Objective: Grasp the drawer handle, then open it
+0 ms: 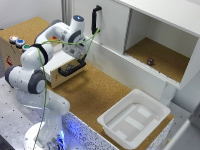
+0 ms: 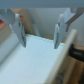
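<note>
I see the drawer [image 1: 61, 62] pulled out of its tan box, its black drawer handle [image 1: 71, 69] in front; my fingers [image 2: 19, 31] hang wide apart above the drawer

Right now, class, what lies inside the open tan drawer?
The drawer is pulled out; the wrist view shows only its pale inner walls and floor, with nothing on them. The gripper is open above it. In the exterior view the arm hides most of the inside.
</note>
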Robot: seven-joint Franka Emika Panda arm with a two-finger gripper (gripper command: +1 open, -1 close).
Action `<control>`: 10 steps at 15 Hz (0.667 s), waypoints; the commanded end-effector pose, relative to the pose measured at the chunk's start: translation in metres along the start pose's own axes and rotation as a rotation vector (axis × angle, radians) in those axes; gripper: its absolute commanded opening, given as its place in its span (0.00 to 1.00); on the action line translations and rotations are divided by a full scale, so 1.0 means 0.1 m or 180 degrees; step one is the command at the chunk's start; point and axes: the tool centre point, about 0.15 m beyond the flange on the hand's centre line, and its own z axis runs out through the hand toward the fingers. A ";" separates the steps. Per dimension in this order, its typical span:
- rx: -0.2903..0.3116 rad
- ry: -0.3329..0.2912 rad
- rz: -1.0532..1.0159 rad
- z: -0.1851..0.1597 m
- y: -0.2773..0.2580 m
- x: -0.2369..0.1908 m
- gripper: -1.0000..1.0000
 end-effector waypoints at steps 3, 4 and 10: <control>0.0103 -0.0750 -0.1299 0.01 -1.12 0.79 1.00; 0.0100 -0.0796 -0.1501 0.04 -1.24 0.89 1.00; 0.0141 -0.0944 -0.2758 0.22 -1.93 1.33 1.00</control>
